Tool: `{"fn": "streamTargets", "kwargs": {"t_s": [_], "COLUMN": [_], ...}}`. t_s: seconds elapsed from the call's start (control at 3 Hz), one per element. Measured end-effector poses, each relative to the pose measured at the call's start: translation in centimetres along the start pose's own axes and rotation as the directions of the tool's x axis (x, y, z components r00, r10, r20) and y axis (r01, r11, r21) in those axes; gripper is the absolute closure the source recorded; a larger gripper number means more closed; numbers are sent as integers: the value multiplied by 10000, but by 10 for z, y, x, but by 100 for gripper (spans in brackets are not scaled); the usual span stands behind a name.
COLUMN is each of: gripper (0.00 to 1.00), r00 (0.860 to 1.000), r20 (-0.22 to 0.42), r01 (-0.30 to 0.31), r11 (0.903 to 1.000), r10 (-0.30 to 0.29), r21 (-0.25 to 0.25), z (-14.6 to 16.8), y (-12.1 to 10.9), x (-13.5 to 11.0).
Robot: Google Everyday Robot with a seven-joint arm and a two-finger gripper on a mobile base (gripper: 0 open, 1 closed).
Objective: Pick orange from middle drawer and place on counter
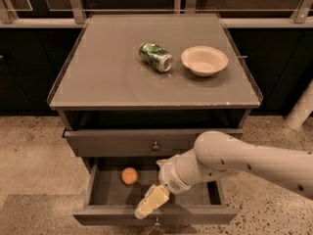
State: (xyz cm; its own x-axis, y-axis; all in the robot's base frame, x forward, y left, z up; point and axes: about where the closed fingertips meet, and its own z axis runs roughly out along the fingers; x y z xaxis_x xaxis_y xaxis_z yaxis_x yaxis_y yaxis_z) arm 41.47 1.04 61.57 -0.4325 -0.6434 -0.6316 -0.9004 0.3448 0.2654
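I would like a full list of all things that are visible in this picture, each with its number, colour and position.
counter: one, grey, top of the cabinet, centre of the view.
can: one, green, lying on its side on the counter, beside the bowl.
bowl: one, cream, upright on the counter, towards its far right part.
upper drawer front: one, dark grey with a small metal knob, below the counter.
middle drawer: one, dark grey, pulled open below that front.
orange: one, orange, on the middle drawer's floor, left part.
floor: one, speckled beige, around the cabinet.
arm: one, white, coming in from the right.
tool: one, cream, over the middle drawer's front part, apart from the orange.
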Motion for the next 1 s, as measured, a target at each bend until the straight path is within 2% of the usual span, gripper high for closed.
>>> {"fn": "streamTargets", "kwargs": {"t_s": [0.33, 0.67, 1.0], "gripper": [0, 0, 0], "r00": [9984, 9980, 9997], "r20": [520, 577, 215], "r01": [-232, -300, 64], "r11": [9992, 9985, 9965], "r10": [215, 273, -82], "r21": [322, 469, 834], "z": [36, 37, 40], "y": [-22, -25, -16], "x": [8, 9, 21]}}
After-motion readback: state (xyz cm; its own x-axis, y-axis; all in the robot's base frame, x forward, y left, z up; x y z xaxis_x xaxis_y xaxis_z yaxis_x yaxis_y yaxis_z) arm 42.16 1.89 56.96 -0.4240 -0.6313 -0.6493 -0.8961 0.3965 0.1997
